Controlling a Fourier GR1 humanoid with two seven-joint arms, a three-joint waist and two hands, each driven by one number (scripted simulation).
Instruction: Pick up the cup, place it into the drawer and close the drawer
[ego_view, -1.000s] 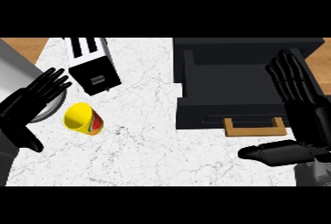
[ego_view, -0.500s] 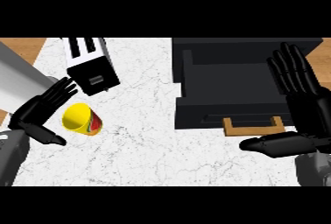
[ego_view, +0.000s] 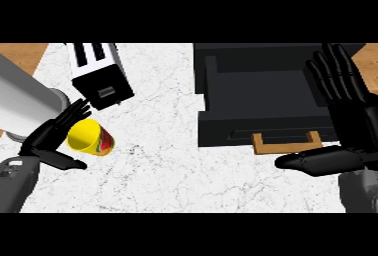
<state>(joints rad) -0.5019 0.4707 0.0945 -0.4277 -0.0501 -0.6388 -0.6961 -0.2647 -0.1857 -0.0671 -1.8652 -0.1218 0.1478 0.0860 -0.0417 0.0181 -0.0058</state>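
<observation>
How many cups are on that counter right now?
1. The yellow cup stands on the white counter at the view's left, just below the toaster, next to the left hand. None shows in the open drawer, though the right hand covers part of it.

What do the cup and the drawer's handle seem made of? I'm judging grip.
The cup: probably glazed ceramic or plastic, given its smooth yellow surface with a red patch. The drawer's handle: likely wood, given its matte tan colour.

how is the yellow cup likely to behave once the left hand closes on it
The yellow cup looks rigid and small, so probably light. It appears upright, so a nudge from the left hand might tip it. Its smooth-looking wall could slip.
</observation>
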